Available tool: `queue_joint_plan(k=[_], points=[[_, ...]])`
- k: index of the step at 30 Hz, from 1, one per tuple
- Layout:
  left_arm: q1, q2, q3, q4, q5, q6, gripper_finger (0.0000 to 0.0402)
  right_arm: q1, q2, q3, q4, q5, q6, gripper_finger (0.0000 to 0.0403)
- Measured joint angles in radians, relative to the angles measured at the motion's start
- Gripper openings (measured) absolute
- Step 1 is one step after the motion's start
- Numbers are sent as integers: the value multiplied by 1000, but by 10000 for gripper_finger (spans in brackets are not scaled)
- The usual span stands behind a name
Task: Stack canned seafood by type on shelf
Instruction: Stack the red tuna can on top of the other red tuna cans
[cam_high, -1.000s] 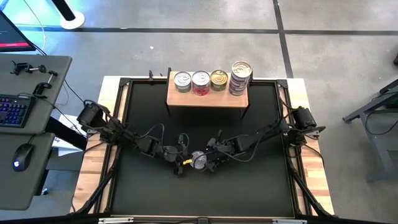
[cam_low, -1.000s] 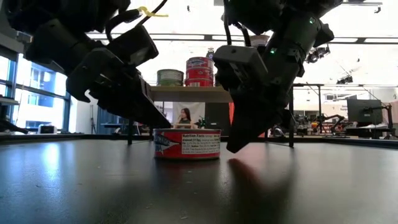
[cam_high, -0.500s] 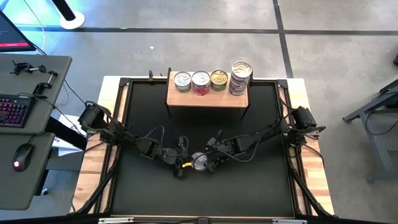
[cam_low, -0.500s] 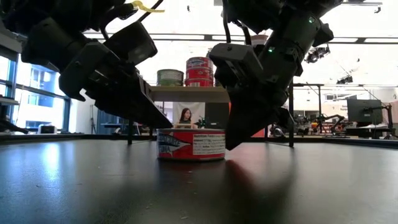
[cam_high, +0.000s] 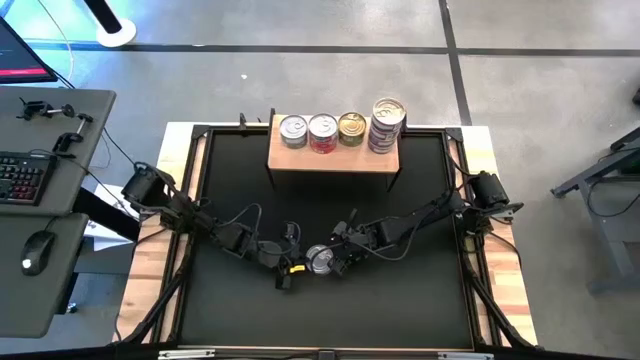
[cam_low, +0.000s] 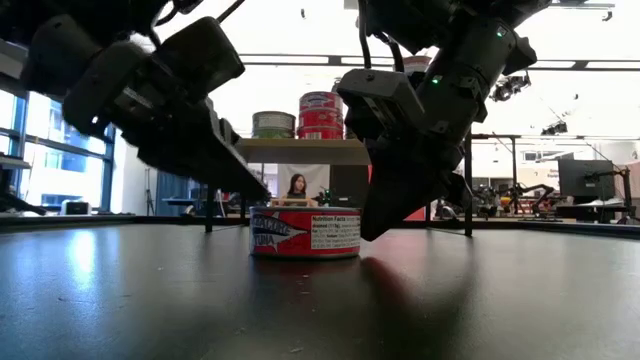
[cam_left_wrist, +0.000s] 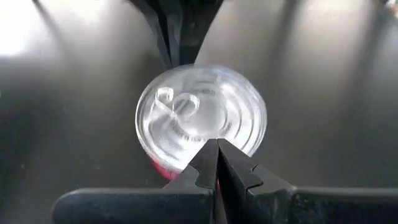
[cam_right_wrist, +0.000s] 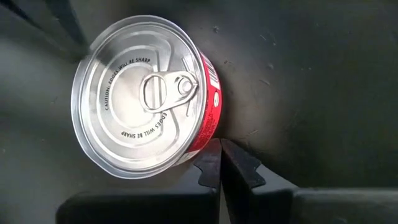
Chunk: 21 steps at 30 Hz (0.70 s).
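Red-label tin (cam_high: 320, 259) sits flat on the black mat (cam_high: 230, 190), lid up, pull tab visible, roughly mid-width of the mat and toward its front edge, well apart from the shelf (cam_high: 333, 158).

Both grippers flank it:
- Left gripper (cam_high: 288, 268) is on the tin's left side in the high view, tips at the height of the tin's lid. Fingers pressed together; in the left wrist view the closed tips (cam_left_wrist: 216, 163) sit right at the tin's rim. Touching or just shy of it: can't tell.
- Right gripper (cam_high: 341, 262) is on the tin's right side, down at the mat. Fingers pressed together, nothing between them; in the right wrist view the closed tips (cam_right_wrist: 219, 163) are against or just beside the red side wall, at the lower edge of the lid.
- Neither gripper is pinching the tin. It stands on the mat on its own, between the two closed fingertip pairs.

Shelf: light wood board on black legs at the mat's back edge, centred. Carries a row of tins along its top:
- silver-lid tin (cam_high: 293, 131) at the left end
- silver-lid tin with red side (cam_high: 323, 132) just beside it
- gold-lid tin (cam_high: 351, 128) next
- taller stack with blue-purple labels (cam_high: 387, 125) at the right end, silver lid on top; count in the stack not clear.

Low view shows shelf stacks behind the arms, and a person far off in the room.
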Motion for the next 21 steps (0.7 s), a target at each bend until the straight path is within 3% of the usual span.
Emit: queue_joint_plan(k=[21], points=[[14,20,2,-29,35,-17,0,0,0,0,16,-8,7,0]])
